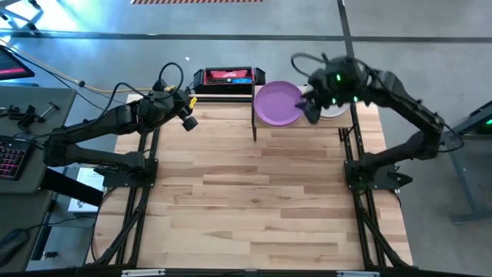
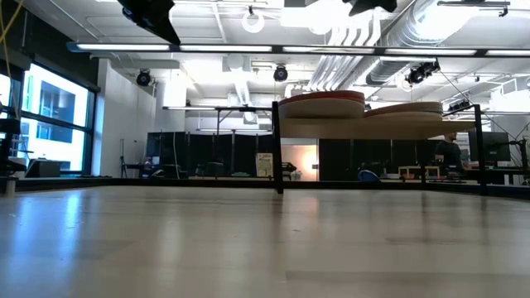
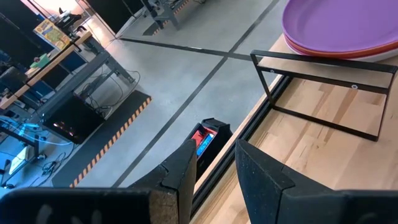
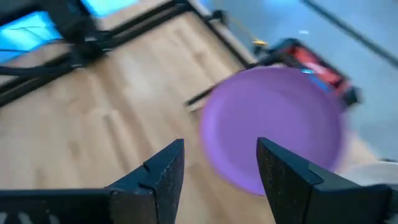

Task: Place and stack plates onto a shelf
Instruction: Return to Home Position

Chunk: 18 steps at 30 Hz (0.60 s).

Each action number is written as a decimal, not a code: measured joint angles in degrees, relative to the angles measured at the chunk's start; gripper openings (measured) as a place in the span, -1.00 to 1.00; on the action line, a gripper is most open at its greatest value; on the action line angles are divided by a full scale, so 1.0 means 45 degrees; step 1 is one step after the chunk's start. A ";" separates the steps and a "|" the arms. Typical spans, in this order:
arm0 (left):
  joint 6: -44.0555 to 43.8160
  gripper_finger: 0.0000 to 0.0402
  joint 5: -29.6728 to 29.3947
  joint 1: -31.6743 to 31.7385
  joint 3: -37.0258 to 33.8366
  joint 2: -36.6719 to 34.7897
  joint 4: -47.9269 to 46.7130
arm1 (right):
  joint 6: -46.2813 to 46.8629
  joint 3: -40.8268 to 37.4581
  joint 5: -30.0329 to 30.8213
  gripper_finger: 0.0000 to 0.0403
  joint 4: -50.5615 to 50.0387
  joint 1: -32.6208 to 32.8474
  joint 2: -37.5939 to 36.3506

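The shelf stands at the table's far edge on thin black posts. On its left half lies a stack of plates topped by the purple plate, with an orange-red plate under it. On the right half lies a lower stack with an off-white plate on top. My right gripper hovers open above the shelf, between the two stacks, touching nothing. My left gripper waits open, raised near the table's far left corner.
A red and black box lies on the floor just beyond the table's far edge. The wide wood tabletop stretches bare toward the near edge. A desk with a keyboard stands off the table's left side.
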 joint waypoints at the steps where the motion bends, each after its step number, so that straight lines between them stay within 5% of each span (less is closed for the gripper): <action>1: 0.0002 -0.48 0.0000 0.0002 0.0000 -0.0004 0.0000 | 0.0218 -0.0950 -0.0260 -0.12 0.0670 0.0161 -0.0511; 8: 0.0002 -0.48 0.0000 0.0002 0.0000 -0.0002 0.0000 | 0.2661 -0.7527 -0.1273 -0.12 0.5505 0.1308 -0.4534; 18: -0.0002 -0.48 0.0000 0.0002 0.0000 0.0000 0.0005 | 0.1855 -1.2498 -0.1111 -0.12 0.8434 0.2271 -0.9090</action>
